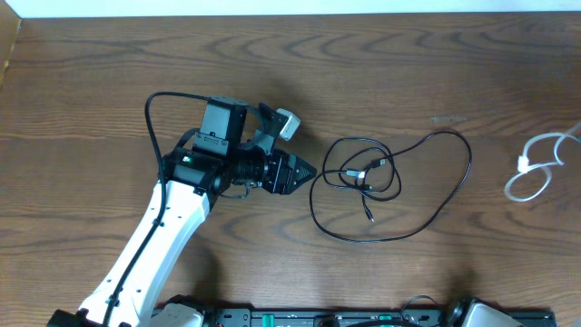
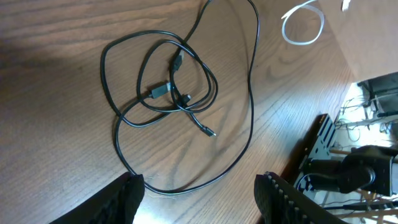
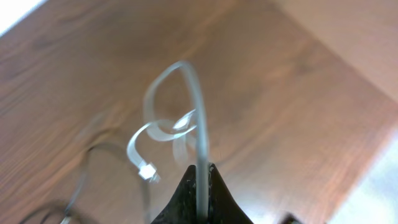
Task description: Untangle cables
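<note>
The black cable (image 1: 390, 186) lies alone in loose loops at the table's middle, its plug ends inside the loops; it also shows in the left wrist view (image 2: 180, 93). The white cable (image 1: 536, 168) loops at the far right edge and hangs from my right gripper (image 3: 202, 171), which is shut on it; the cable's small plug (image 3: 148, 171) dangles over the wood. The right gripper itself is outside the overhead view. My left gripper (image 1: 304, 171) is open and empty, just left of the black cable, its fingers well above the table.
The table's right edge (image 1: 577, 136) is beside the white cable. The arm mounting rail (image 1: 363, 318) runs along the front edge.
</note>
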Motion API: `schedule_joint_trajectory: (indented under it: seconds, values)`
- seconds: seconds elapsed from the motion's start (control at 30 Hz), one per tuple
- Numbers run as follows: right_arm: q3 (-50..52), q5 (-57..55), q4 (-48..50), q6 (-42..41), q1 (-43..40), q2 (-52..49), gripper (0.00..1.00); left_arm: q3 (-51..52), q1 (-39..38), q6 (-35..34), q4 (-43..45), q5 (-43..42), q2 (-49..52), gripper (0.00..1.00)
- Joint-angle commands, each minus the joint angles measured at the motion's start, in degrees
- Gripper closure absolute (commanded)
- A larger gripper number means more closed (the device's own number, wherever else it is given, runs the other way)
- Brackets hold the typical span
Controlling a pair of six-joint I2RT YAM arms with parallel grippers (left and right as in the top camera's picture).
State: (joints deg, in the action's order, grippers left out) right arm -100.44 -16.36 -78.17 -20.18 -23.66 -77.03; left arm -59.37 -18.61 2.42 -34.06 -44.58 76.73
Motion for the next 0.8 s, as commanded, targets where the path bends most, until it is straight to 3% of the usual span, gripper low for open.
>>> schedule_joint_trajectory:
  seconds: [0.0, 0.2, 0.77]
  values:
    - [-0.4, -8.9, 0.3, -1.0, -7.9, -0.6, 0.99, 0.3, -0.1, 2.7, 0.1, 1.8, -0.4, 0.38]
    - [-0.4, -7.1, 2.0, -1.0, -17.4, -1.8, 0.99, 0.3, -0.1, 2.7, 0.1, 2.2, -0.4, 0.38]
    - [-0.4, -8.5, 11.1, -1.0, -27.5, -11.7, 0.99, 0.3, -0.1, 2.7, 0.7, 2.0, -0.4, 0.38]
